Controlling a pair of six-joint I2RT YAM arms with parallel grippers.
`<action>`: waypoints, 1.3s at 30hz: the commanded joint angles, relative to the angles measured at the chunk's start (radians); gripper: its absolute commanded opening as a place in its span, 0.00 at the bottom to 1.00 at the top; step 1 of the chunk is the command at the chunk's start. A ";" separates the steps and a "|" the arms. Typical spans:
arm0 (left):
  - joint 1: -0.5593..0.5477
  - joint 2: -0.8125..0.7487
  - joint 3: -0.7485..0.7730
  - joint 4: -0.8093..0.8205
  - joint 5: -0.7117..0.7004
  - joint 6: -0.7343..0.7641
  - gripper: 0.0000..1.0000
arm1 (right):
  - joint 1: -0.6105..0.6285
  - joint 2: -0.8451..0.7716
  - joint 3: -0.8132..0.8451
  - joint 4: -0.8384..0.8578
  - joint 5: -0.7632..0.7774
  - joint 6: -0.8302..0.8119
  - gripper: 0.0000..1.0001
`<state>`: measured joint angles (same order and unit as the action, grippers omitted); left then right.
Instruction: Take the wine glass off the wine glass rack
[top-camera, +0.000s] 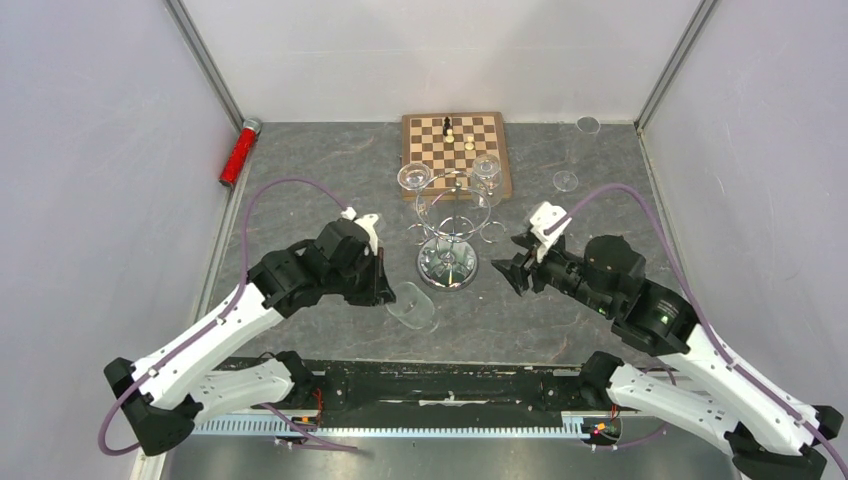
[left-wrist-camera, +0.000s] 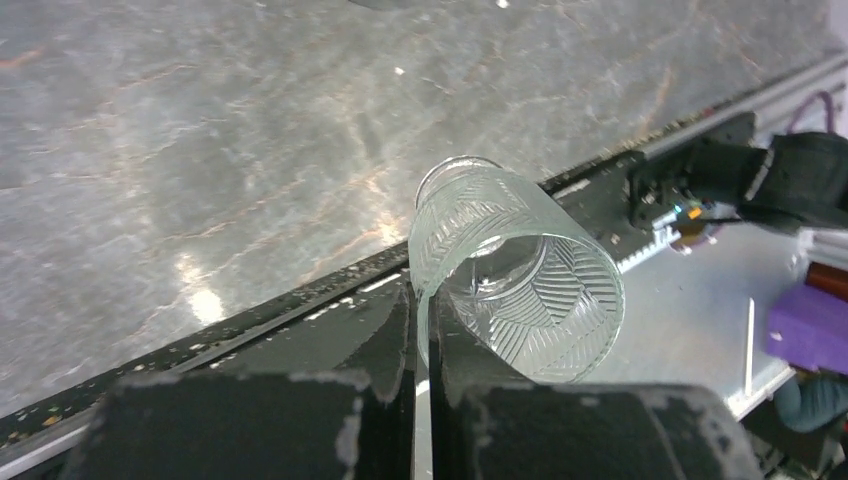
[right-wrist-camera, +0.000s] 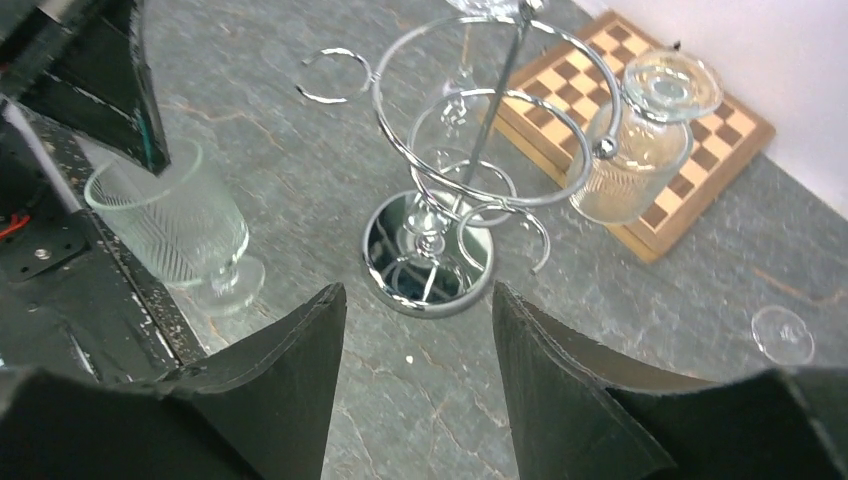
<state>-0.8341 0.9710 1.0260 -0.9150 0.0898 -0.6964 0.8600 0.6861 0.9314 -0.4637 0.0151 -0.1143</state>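
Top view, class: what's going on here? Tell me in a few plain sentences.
The left gripper is shut on the rim of a ribbed wine glass, already off the wine glass rack and down near the front edge of the table. The right gripper is open and empty, facing the rack's base. Two more glasses hang on the rack, with a chessboard behind it.

No readable text, label, brand, number or sign in any view.
Pressed pattern on wine glass (left-wrist-camera: 515, 290): ribbed leaves only, no lettering.
Top of chessboard (top-camera: 456, 150): plain squares, no legible coordinates.
Surface of red cylinder (top-camera: 238, 152) by left wall: too small to read.
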 joint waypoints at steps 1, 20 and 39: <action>0.087 0.021 0.077 -0.010 -0.075 0.079 0.02 | 0.002 0.036 0.057 -0.030 0.120 0.061 0.59; 0.555 0.334 0.320 -0.035 -0.139 0.317 0.02 | -0.002 0.188 0.134 -0.055 0.412 0.157 0.69; 0.689 0.622 0.431 0.120 -0.208 0.311 0.02 | -0.004 0.213 0.184 -0.066 0.471 0.201 0.83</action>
<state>-0.1658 1.5482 1.3731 -0.9066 -0.1036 -0.4019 0.8593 0.9051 1.0523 -0.5419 0.4675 0.0898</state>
